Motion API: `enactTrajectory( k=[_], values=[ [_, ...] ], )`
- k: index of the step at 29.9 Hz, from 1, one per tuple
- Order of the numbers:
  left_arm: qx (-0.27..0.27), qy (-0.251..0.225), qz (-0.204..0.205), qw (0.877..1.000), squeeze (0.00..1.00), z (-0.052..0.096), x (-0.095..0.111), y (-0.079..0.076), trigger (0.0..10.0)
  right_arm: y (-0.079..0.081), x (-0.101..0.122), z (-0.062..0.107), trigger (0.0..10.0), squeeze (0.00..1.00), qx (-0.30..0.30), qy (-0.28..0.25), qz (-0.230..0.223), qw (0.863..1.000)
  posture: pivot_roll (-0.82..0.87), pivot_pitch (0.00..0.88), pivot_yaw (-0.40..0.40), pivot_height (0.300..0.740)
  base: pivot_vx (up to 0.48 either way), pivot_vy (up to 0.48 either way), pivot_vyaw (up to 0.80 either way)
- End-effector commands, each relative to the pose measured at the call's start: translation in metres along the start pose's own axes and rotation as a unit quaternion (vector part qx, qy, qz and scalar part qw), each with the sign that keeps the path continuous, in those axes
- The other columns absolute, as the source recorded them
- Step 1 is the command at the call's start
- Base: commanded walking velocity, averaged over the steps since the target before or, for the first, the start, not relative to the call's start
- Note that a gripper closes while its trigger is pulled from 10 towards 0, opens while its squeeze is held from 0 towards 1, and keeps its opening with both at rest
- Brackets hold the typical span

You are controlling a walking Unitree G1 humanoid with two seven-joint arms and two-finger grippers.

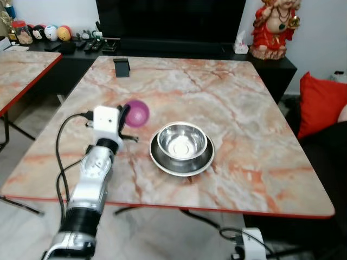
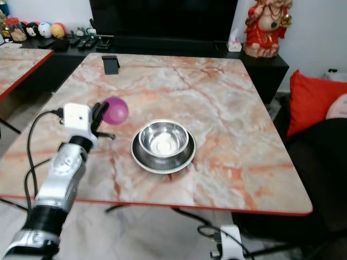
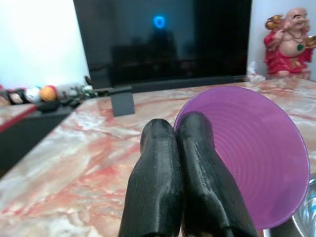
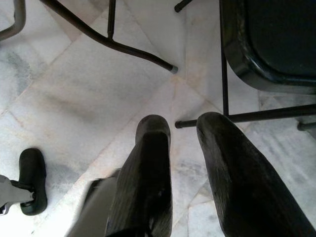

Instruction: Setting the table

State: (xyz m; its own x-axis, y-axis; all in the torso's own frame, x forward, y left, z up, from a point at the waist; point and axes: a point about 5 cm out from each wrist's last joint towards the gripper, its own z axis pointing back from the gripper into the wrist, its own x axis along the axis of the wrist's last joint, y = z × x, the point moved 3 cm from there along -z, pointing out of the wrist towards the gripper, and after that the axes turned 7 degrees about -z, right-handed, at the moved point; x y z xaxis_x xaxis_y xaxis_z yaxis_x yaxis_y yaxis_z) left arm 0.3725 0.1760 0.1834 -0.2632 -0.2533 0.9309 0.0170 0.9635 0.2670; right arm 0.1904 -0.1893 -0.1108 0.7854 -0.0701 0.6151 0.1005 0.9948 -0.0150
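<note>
Purple plastic cup [image 1: 136, 113] hangs tipped on its side over the marble table [image 1: 255, 162], just beside the steel bowl [image 1: 182, 141] nested in its plate [image 1: 182, 161], probably being carried to its spot in the setting. Left gripper [image 3: 178, 129] pinches its rim, fingers together; right gripper [image 4: 183, 127] dangles idle, fingers slightly apart.

Head cams downward, wrist cams close

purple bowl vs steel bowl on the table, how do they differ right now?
The purple ribbed plastic bowl is tipped on its side, pinched at the rim by the left tool; the shiny steel bowl sits upright. The purple one touches no dish; the steel one rests in a steel plate. Purple is matte, steel reflective. Both are round, empty and over the marble table.
</note>
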Motion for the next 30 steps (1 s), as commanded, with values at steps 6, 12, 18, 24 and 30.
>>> enactTrajectory(
  k=[6, 12, 18, 24, 30],
  values=[
    [-0.001, -0.020, -0.014, 1.000, 0.00, -0.012, 0.014, 0.010, 10.0, -0.008, -0.001, 0.001, 10.0, 0.00, -0.008, 0.000, 0.002, 1.000, 0.06, 0.000, -0.049, 0.731, 0.000, 0.000, 0.00],
    [-0.010, -0.020, -0.012, 1.000, 0.00, -0.025, 0.025, 0.017, 10.0, -0.007, 0.000, 0.000, 10.0, 0.00, -0.008, 0.000, 0.002, 1.000, 0.06, 0.000, -0.049, 0.731, 0.000, 0.000, 0.00],
    [-0.035, 0.047, 0.045, 0.997, 0.00, -0.040, 0.013, 0.007, 10.0, -0.007, 0.001, 0.000, 10.0, 0.00, -0.008, -0.001, 0.001, 1.000, 0.06, 0.000, -0.049, 0.731, 0.000, 0.000, 0.00],
    [-0.008, 0.132, 0.070, 0.989, 0.00, -0.054, -0.002, 0.012, 10.0, -0.006, 0.002, 0.000, 10.0, 0.00, -0.007, -0.001, 0.000, 1.000, 0.05, 0.000, -0.045, 0.731, 0.000, 0.000, 0.00],
    [-0.024, 0.159, 0.071, 0.984, 0.00, -0.061, -0.002, 0.007, 10.0, -0.005, 0.002, 0.000, 10.0, 0.00, -0.007, -0.001, 0.000, 1.000, 0.05, 0.000, -0.044, 0.731, 0.000, 0.000, 0.00]
  ],
)
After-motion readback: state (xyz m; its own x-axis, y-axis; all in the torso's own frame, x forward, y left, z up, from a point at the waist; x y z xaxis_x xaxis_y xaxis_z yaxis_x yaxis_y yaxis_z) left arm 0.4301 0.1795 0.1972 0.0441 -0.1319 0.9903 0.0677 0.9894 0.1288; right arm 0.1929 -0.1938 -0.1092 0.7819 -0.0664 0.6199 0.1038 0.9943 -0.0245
